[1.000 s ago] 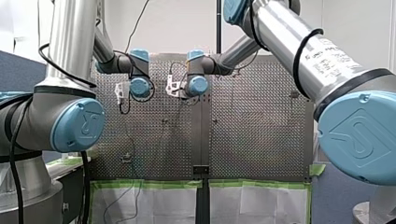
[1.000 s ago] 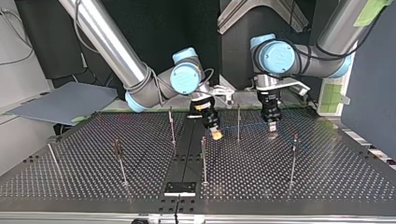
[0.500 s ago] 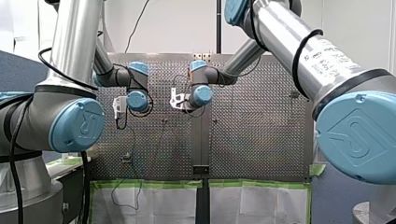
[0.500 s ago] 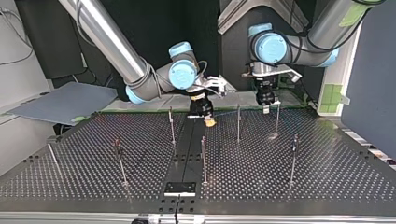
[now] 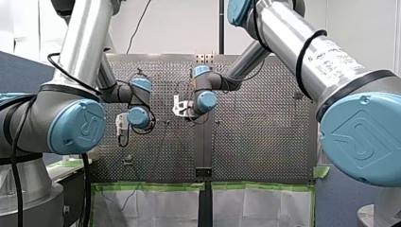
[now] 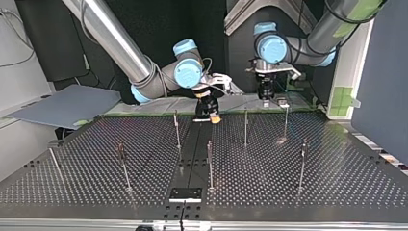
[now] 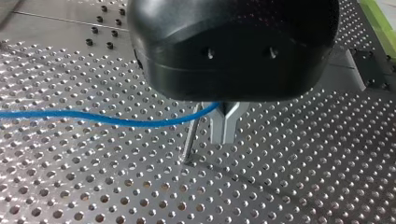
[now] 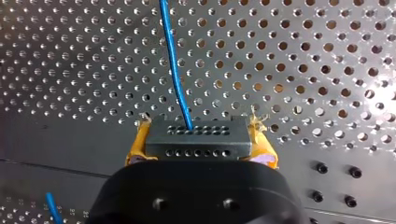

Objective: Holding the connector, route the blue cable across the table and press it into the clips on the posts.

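Note:
In the right wrist view my right gripper (image 8: 198, 134) has its yellow pads (image 8: 139, 142) shut on a grey block connector (image 8: 198, 140). The blue cable (image 8: 175, 60) leaves the connector and runs ahead over the perforated plate. In the left wrist view my left gripper (image 7: 223, 140) is shut on the blue cable (image 7: 93, 117), which trails off to one side. A thin metal post (image 7: 190, 137) stands just beside its fingers. In the top view my right gripper (image 6: 213, 117) hangs low near the table's far edge, and my left gripper (image 6: 266, 95) is higher, at its right.
Several thin posts rise from the perforated table (image 6: 337, 183), among them ones at the middle (image 6: 210, 163), the centre right (image 6: 246, 126) and the right (image 6: 302, 163). A small black plate (image 6: 185, 194) lies at the near edge. Green tape lines the far edge.
Both grippers have pulled back toward the table's far edge in the top view. The left one is still close to the table. The cable stays held at both ends.

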